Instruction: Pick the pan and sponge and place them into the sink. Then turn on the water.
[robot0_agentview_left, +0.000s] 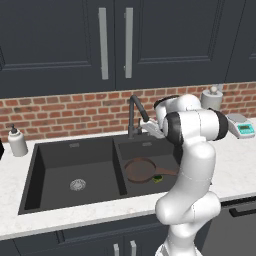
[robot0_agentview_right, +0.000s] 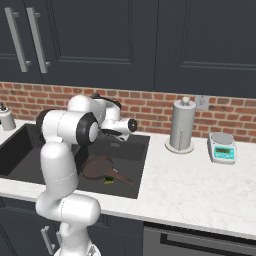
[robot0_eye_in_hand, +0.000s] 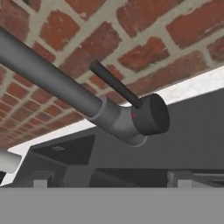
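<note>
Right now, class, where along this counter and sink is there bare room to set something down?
Free: the sink's left basin, holding just its drain, and the marble between paper towel holder and sink. Crowded: the right basin, with pan and sponge under the arm.

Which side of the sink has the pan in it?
The right basin of the sink, nearest the robot's arm. The pan lies there with the sponge beside it; the left basin holds just its silver drain.

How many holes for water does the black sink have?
1 shows: a round silver drain in the left basin of the sink. The right basin's may be hidden under the pan.
</note>
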